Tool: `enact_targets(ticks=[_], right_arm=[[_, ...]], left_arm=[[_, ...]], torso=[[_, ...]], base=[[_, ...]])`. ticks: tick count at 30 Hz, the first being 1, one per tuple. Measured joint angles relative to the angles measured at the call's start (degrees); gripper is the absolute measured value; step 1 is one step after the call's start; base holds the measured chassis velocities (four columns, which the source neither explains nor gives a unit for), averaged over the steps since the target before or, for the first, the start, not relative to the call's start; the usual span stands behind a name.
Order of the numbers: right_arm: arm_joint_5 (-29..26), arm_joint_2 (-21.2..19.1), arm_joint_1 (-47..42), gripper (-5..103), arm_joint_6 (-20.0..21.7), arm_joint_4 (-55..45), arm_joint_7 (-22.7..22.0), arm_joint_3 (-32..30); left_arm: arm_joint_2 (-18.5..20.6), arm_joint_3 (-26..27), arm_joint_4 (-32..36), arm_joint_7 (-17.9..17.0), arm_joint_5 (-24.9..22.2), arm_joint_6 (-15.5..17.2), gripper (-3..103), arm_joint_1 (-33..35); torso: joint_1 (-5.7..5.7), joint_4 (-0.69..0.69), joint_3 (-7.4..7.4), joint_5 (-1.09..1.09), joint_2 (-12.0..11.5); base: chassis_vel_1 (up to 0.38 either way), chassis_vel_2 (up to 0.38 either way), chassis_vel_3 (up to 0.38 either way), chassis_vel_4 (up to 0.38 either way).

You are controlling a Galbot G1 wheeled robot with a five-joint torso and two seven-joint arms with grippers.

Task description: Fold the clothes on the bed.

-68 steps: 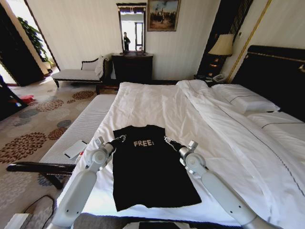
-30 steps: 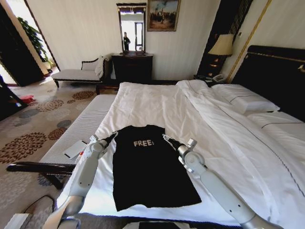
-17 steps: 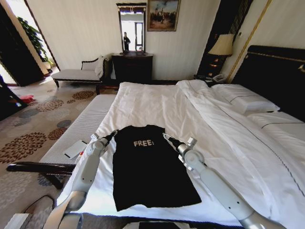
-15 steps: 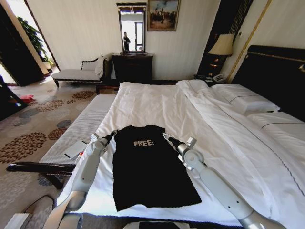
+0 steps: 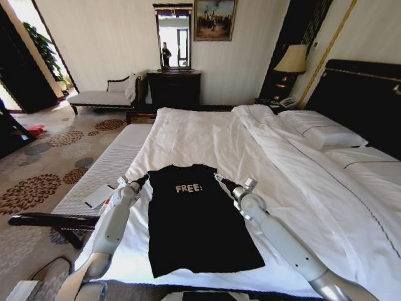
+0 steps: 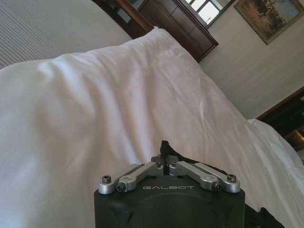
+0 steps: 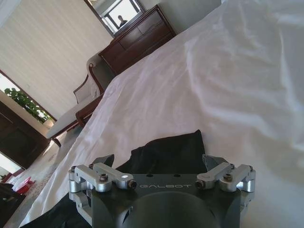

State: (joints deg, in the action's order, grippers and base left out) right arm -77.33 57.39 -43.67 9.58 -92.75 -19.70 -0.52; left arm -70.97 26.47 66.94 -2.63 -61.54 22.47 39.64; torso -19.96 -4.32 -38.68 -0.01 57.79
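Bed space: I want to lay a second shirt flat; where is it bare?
Bare white sheet lies between the black cotton "FREE!" T-shirt and the bed's far edge. Crowded: both grippers, left and right, flank its shoulders; rumpled white duvet covers the right side.

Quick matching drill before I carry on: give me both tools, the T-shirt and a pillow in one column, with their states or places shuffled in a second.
1. left tool
2. right tool
3. T-shirt
4. pillow

a. open, at the shirt's far right corner
b. lying flat, lettering up
c. by the headboard
d. shut on black cloth at the shirt's far left corner

Pairs: 1-d, 2-a, 3-b, 4-c
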Motion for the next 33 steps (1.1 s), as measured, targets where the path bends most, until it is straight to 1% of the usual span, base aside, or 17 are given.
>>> enact_targets(ticks=[2, 6, 7, 9, 10, 11, 15, 16, 18, 20, 21, 23, 27, 29, 33], right_arm=[[0.0, 0.3, 1.2, 100, 0.1, 1.3, 0.1, 0.5], [-1.7, 2.9, 6.6, 100, 1.7, 8.4, 0.3, 2.6], [-1.7, 2.9, 6.6, 100, 1.7, 8.4, 0.3, 2.6], [-1.9, 4.8, 9.2, 100, 2.7, 12.4, 1.4, 4.3], [-1.6, 5.8, 10.2, 100, 3.2, 14.3, 2.1, 5.0], [-1.6, 5.8, 10.2, 100, 3.2, 14.3, 2.1, 5.0], [0.4, 11.1, 13.8, 100, 4.0, 23.6, 4.7, 6.8], [0.4, 11.1, 13.8, 100, 4.0, 23.6, 4.7, 6.8], [1.7, 13.1, 15.5, 100, 4.1, 28.2, 6.3, 7.0], [2.3, 14.2, 16.5, 100, 4.0, 30.8, 7.3, 7.0], [2.3, 14.2, 16.5, 100, 4.0, 30.8, 7.3, 7.0], [3.0, 15.3, 17.7, 100, 3.4, 34.1, 8.8, 6.7], [4.6, 16.4, 18.9, 100, 2.4, 36.8, 9.9, 6.1], [4.6, 16.3, 18.9, 100, 2.3, 36.6, 9.9, 5.9], [4.5, 14.7, 18.5, 100, 2.2, 34.0, 10.0, 5.8]], left_arm=[[0.2, 0.0, 0.0, 0.0, 0.0, 0.0, 0, -0.1], [1.8, -0.1, -0.1, 0.0, -0.3, -0.2, 0, -1.5], [1.8, -0.1, -0.1, 0.0, -0.3, -0.2, 0, -1.5], [2.5, -0.4, -0.4, -0.1, -0.5, -0.2, 0, -2.1], [2.7, -0.5, -0.4, -0.1, -0.5, -0.2, 0, -2.3], [2.7, -0.5, -0.4, -0.1, -0.5, -0.2, 0, -2.3], [2.8, -0.6, -0.6, -0.1, -0.5, -0.2, 0, -2.7], [2.8, -0.6, -0.6, -0.1, -0.5, -0.2, 0, -2.7], [2.9, -0.7, -0.7, -0.1, -0.5, -0.2, 0, -3.0], [2.9, -0.9, -0.8, -0.2, -0.6, -0.2, 0, -3.3], [2.9, -0.9, -0.8, -0.2, -0.6, -0.2, 0, -3.3], [2.9, -1.2, -0.9, -0.2, -0.6, -0.3, 0, -3.6], [3.0, -1.4, -0.6, -0.2, -0.7, -0.3, 0, -3.6], [3.0, -1.4, -0.6, -0.2, -0.7, -0.3, 0, -3.6], [3.2, -1.5, -0.6, 0.0, -0.7, -0.3, 0, -3.6]], torso=[[0.0, 0.0, 0.0, -0.01, 0.0], [-0.01, 0.01, 0.0, 0.0, 0.0], [-0.01, 0.01, 0.0, 0.0, 0.0], [-0.01, 0.0, 0.0, 0.0, 0.0], [-0.01, 0.0, 0.0, 0.0, 0.0], [-0.01, 0.0, 0.0, 0.0, 0.0], [-0.01, 0.02, -0.01, 0.0, 0.0], [-0.01, 0.02, -0.01, 0.0, 0.0], [-0.01, 0.03, -0.01, 0.0, 0.0], [-0.01, 0.02, -0.01, 0.01, 0.0], [-0.01, 0.02, -0.01, 0.01, 0.0], [-0.01, 0.0, 0.0, 0.0, 0.0], [-0.01, 0.02, -0.01, 0.01, 0.0], [-0.01, 0.02, -0.01, 0.01, 0.0], [0.0, 0.01, 0.0, 0.01, 0.0]], base=[[0.0, 0.0, 0.0, 0.0], [0.0, 0.0, 0.0, 0.0], [0.0, 0.0, 0.0, 0.0], [0.0, 0.0, 0.0, 0.0], [0.0, 0.0, 0.0, 0.0], [0.0, 0.0, 0.0, 0.0], [0.0, 0.0, 0.0, 0.0], [0.0, 0.0, 0.0, 0.0], [0.0, 0.0, 0.0, 0.0], [0.0, 0.0, 0.0, 0.0], [0.0, 0.0, 0.0, 0.0], [0.0, 0.0, 0.0, 0.0], [0.0, 0.0, 0.0, 0.0], [0.0, 0.0, 0.0, 0.0], [0.0, 0.0, 0.0, 0.0]])
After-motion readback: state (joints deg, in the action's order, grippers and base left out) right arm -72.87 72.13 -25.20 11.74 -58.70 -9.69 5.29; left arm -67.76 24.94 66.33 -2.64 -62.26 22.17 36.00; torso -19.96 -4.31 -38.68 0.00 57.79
